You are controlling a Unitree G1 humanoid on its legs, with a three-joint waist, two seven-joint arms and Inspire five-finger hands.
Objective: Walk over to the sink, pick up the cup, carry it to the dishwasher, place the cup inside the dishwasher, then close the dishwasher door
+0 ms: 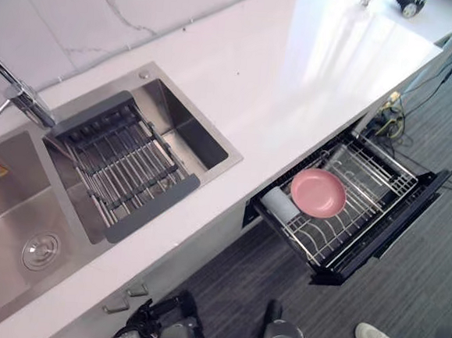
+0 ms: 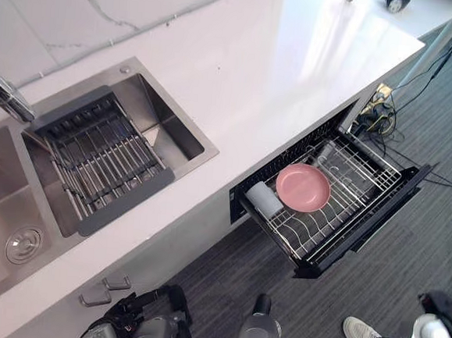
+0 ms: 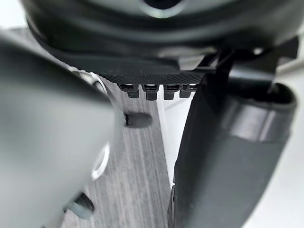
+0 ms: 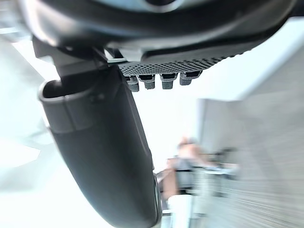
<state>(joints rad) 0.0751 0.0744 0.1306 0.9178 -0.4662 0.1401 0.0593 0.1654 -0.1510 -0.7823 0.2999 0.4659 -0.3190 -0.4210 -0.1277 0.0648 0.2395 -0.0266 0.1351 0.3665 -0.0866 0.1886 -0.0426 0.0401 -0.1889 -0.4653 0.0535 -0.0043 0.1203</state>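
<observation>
The white tabletop (image 1: 296,73) runs across in front of me, from my near left away to my far right. The sink (image 1: 6,222) is sunk into it on my left, with a drain rack (image 1: 124,165) laid across one basin. The dishwasher (image 1: 386,228) is a drawer under the tabletop, ahead and to my right. It is pulled out over the floor, with its dark front panel farthest from the cabinet.

In its wire basket a pink plate (image 1: 318,193) lies flat. Just beside the plate, at the end nearer me and close to the cabinet, lies the cup (image 1: 280,204). It is on its side, and its long axis seems to run roughly along the drawer's line of travel. I can't tell for sure which way its mouth faces.

So I judge the placing done and only the closing left. That turns on one relation: the front panel lies to my right and beyond the cup, so my right hand (image 4: 99,156) is the nearer one. The push has to go from the panel's outer face back toward the tabletop.

My right hand is relaxed, fingers loose, nothing in it. My left hand (image 3: 223,161) is the same, empty, hanging low over the floor. Both are well apart from the cup and the drawer
</observation>
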